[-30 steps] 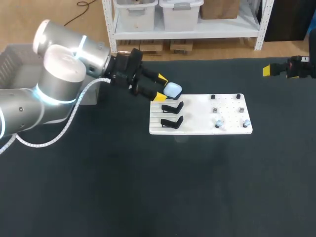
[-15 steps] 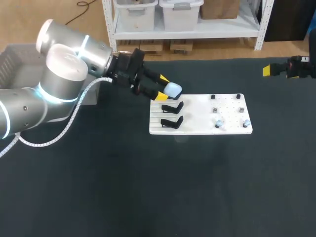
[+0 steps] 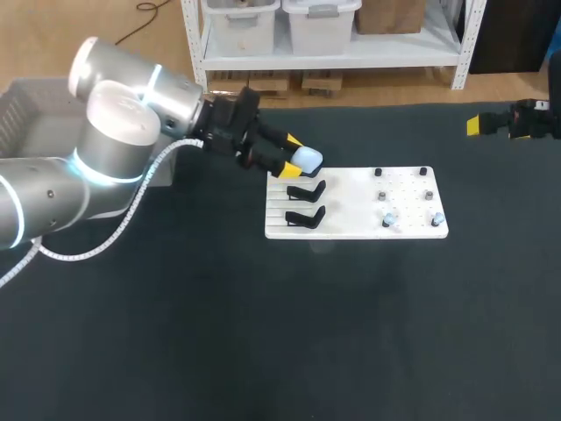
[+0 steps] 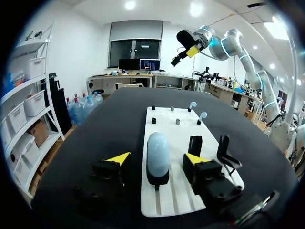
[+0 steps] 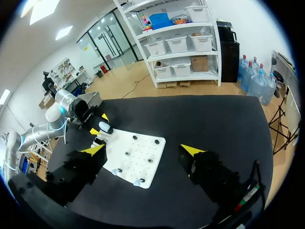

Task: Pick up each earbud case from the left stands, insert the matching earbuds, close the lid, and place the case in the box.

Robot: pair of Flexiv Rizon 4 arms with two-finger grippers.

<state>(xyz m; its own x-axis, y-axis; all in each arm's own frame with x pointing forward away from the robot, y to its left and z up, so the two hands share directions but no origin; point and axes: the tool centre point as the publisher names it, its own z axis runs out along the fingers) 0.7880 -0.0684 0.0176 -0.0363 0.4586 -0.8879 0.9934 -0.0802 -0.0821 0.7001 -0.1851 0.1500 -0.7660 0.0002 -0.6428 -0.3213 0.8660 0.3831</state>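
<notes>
Left fingers spread, flanking the pale-blue rounded earbud case on its black stand — no contact. Right fingers spread wide over worktop's far-right corner.

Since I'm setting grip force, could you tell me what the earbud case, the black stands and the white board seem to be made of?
Earbud case: likely smooth pale-blue plastic, with a soft sheen. Black stands: probably matte plastic, no shine. White board: rigid matte sheet with grooves and holes, perhaps plastic.

Head camera overlooks the table from behind; left wrist camera faces the stand board closely from ten o'clock, right wrist distantly from two o'clock.
</notes>
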